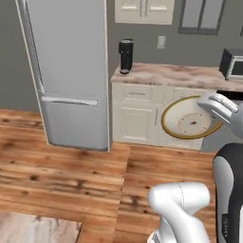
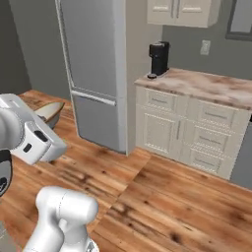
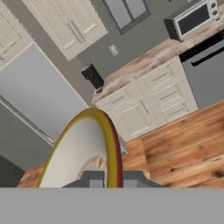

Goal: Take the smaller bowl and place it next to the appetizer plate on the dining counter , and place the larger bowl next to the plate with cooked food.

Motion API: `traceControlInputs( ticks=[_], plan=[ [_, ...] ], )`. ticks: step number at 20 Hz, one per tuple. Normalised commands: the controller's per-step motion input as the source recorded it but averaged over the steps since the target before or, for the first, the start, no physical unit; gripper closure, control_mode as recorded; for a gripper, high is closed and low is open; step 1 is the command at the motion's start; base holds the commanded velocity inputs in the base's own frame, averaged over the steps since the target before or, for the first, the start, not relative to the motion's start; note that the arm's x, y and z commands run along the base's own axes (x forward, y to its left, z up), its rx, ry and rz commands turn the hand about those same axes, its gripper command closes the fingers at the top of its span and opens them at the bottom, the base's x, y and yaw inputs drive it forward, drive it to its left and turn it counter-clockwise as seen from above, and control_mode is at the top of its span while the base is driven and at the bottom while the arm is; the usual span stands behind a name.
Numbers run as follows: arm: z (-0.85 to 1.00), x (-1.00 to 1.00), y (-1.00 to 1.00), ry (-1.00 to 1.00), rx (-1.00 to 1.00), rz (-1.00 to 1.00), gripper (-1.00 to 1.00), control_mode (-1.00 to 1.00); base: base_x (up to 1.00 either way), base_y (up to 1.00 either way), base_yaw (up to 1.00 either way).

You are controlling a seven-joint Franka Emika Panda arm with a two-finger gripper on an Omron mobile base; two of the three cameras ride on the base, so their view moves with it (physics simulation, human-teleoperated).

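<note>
In mid-air above the wooden plank floor (image 1: 71, 171), the gripper (image 3: 111, 178) is clamped on the rim of the larger bowl (image 1: 189, 119), jaws drawn tight together on it. The bowl is a shallow cream disc with a brown-gold rim, a ring of faint marks and a dark centre spot, tilted nearly on edge before the cream cabinets (image 1: 137, 114). Those cabinets have panelled drawers and a marbled beige-pink worktop (image 2: 206, 86), where a black cylindrical coffee machine (image 1: 126, 56) stands. A smooth grey fridge (image 1: 71, 71) rises beside them

cream bowl (image 1: 190, 122) gold-rimmed, grey fridge (image 1: 71, 71)
</note>
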Motion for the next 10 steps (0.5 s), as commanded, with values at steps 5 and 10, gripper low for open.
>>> traceControlInputs(
  ticks=[5,10],
  plan=[
    [0.0,0.0,0.0,0.0,0.0,0.0,1.0,1.0,1.0,-0.03,0.48],
    [0.0,0.0,0.0,0.0,0.0,0.0,1.0,1.0,0.96,0.06,0.64]
  ],
)
